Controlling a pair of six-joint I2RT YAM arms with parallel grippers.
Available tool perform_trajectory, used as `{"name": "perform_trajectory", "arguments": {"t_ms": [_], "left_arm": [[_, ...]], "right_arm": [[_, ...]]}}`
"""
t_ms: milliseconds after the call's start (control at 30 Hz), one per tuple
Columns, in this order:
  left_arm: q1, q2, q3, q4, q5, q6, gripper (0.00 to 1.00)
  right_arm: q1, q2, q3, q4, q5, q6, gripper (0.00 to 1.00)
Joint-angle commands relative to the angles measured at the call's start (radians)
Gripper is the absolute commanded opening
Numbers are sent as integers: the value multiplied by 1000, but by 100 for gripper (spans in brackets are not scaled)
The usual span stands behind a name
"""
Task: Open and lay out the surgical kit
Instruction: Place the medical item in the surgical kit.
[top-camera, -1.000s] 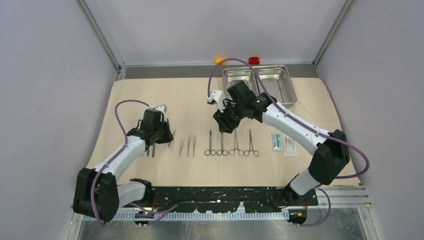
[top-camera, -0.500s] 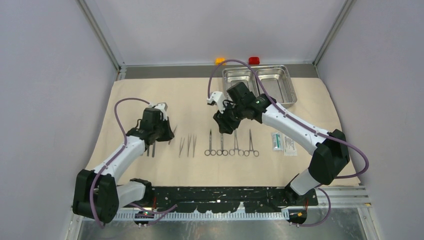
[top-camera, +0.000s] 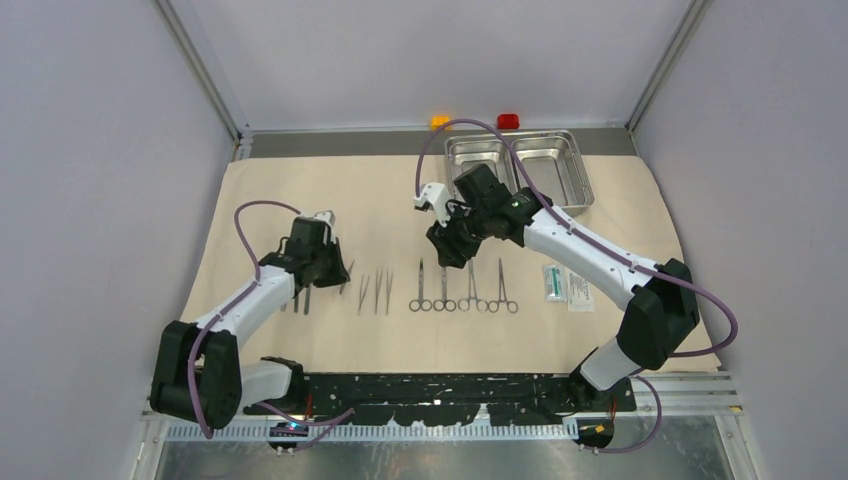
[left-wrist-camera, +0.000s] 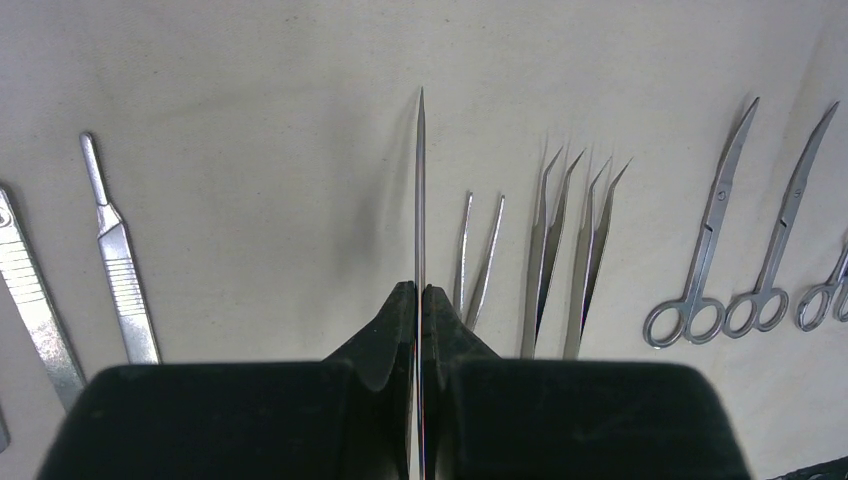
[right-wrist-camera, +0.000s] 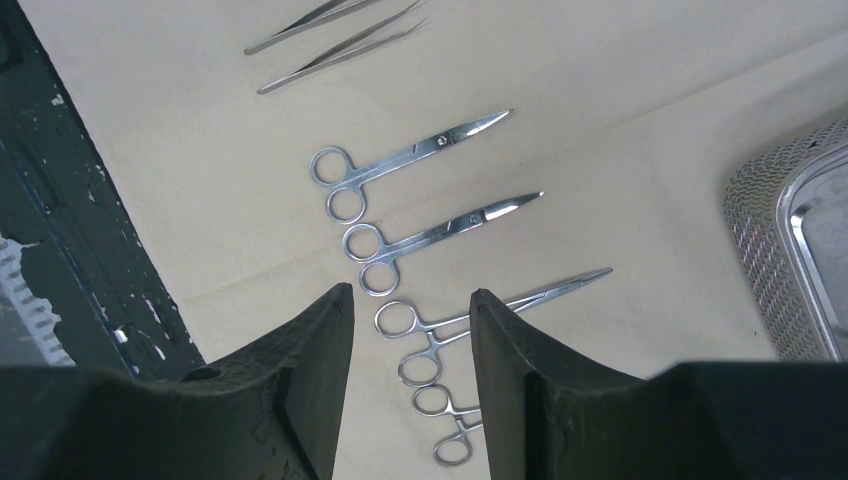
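Note:
The beige cloth (top-camera: 380, 190) lies spread on the table, with the two-compartment steel tray (top-camera: 514, 160) at its far right. My left gripper (left-wrist-camera: 420, 292) is shut on a slim pointed steel instrument (left-wrist-camera: 420, 180), seen edge-on and held just above the cloth. It hangs between two straight handles (left-wrist-camera: 118, 265) and three tweezers (left-wrist-camera: 545, 255). From above, the left gripper (top-camera: 335, 268) is left of the tweezers (top-camera: 372, 292). My right gripper (right-wrist-camera: 410, 292) stands open and empty above the ring-handled clamps (right-wrist-camera: 440, 232). In the top view it (top-camera: 452, 250) hovers over the row of clamps (top-camera: 462, 290). Two packets (top-camera: 565, 285) lie right of them.
An orange block (top-camera: 440, 121) and a red block (top-camera: 508, 121) sit behind the tray at the back wall. The black base plate (top-camera: 450, 390) runs along the near edge. Side walls close in left and right. The tray's mesh wall (right-wrist-camera: 760, 250) shows to the right of my right fingers.
The left arm has shifted a little, keeping the held instrument in nearly the same place. The right arm has not moved.

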Motion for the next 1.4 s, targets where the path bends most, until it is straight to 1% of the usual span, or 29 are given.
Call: {"name": "perform_trajectory", "arguments": {"t_ms": [0, 167, 533, 767, 1100, 1367], "left_arm": [[2, 10, 15, -18, -24, -26, 0], [4, 20, 15, -29, -35, -34, 0], [18, 21, -9, -26, -6, -45, 0], [25, 26, 1, -54, -2, -37, 8], [28, 22, 9, -88, -10, -23, 9], [28, 27, 14, -95, -6, -16, 14]], "right_arm": [[-1, -14, 18, 17, -4, -6, 51], [-2, -14, 16, 11, -1, -8, 51], [-2, -21, 8, 8, -1, -9, 51], [-2, -26, 5, 4, 3, -12, 51], [-1, -26, 8, 1, 9, -15, 51], [-1, -24, 11, 2, 11, -15, 51]]}}
